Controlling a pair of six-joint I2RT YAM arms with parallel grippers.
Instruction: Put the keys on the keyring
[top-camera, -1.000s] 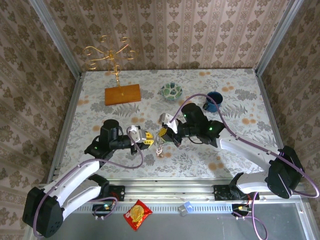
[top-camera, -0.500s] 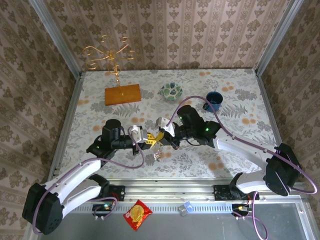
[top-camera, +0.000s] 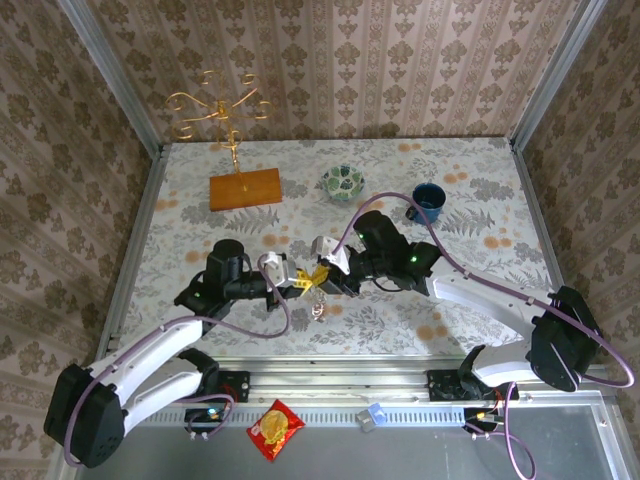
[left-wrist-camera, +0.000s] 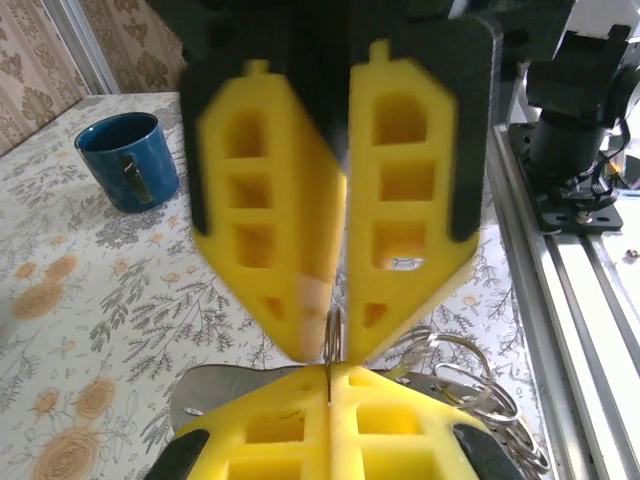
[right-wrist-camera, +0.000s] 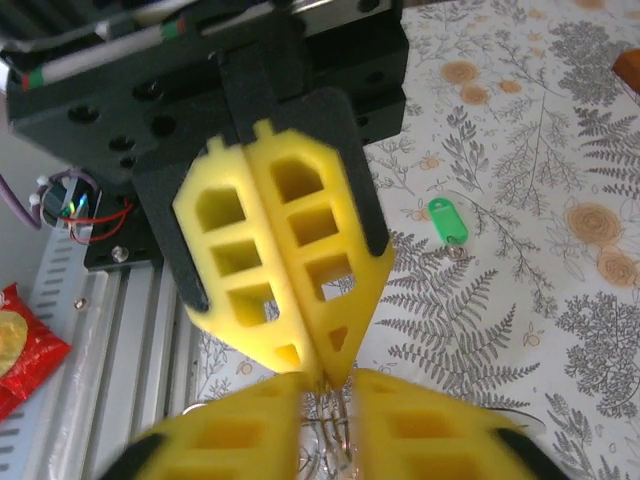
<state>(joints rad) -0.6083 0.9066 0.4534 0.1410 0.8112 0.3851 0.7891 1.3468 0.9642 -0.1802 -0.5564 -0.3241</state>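
Observation:
My two grippers meet tip to tip over the middle of the table. The left gripper (top-camera: 303, 281) (left-wrist-camera: 330, 372) is shut on the thin wire of the keyring (left-wrist-camera: 336, 335), which stands edge-on between its yellow pads. More silver loops (left-wrist-camera: 470, 380) trail off to the right, and a small bunch (top-camera: 317, 311) hangs below the fingertips. The right gripper (top-camera: 324, 276) (right-wrist-camera: 333, 385) has its jaws parted, with the ring wires (right-wrist-camera: 340, 430) in the gap. One green-headed key (right-wrist-camera: 447, 220) lies flat on the tablecloth beyond the left gripper's fingers.
A blue mug (top-camera: 428, 201) and a patterned green bowl (top-camera: 342, 180) stand at the back right. The gold wire stand on its wooden base (top-camera: 245, 188) is at the back left. A red-and-yellow snack packet (top-camera: 275, 428) lies on the metal rail near the arm bases.
The right arm carried the ring left to meet the left gripper. The left jaws closed on the ring wire, and the right jaws then parted.

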